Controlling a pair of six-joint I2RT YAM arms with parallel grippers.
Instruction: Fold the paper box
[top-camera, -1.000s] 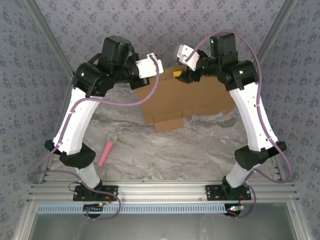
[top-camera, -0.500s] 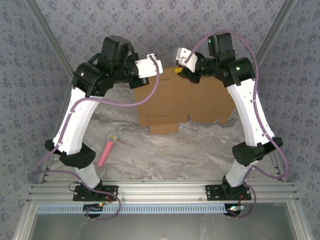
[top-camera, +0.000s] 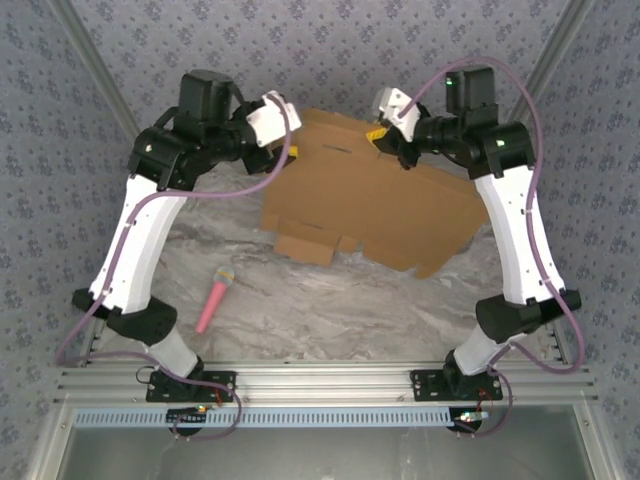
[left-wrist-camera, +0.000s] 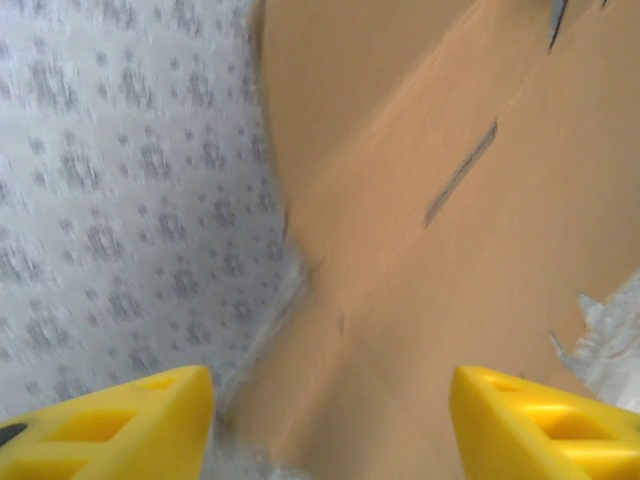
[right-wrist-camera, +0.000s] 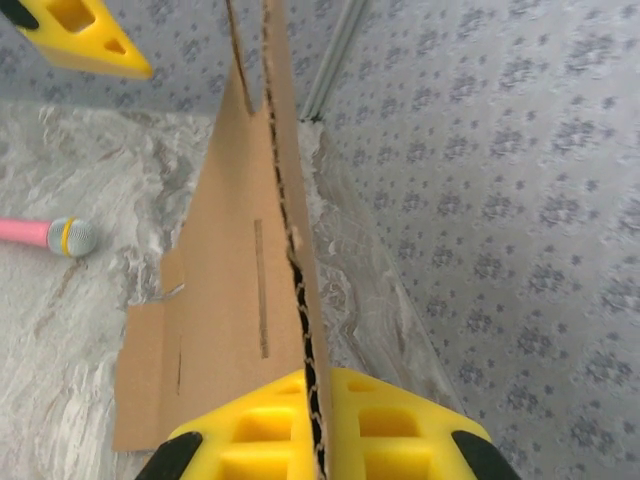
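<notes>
1. Marbled grey desk (top-camera: 330, 310) sits between walls papered in a small grey pattern.
2. The paper box (top-camera: 370, 200), a flat brown sheet, lies toward the desk's far edge with its far side raised.
3. The right pincer (top-camera: 378, 134) pinches the sheet's far edge.
4. The left pincer (top-camera: 290, 152) is spread beside the sheet's far-left corner, gripping nothing.
5. A pink stick (top-camera: 213, 300) lies near the left edge.

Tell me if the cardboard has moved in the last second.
Yes. The cardboard has swung left, its near flap now closer to the pink stick.
</notes>
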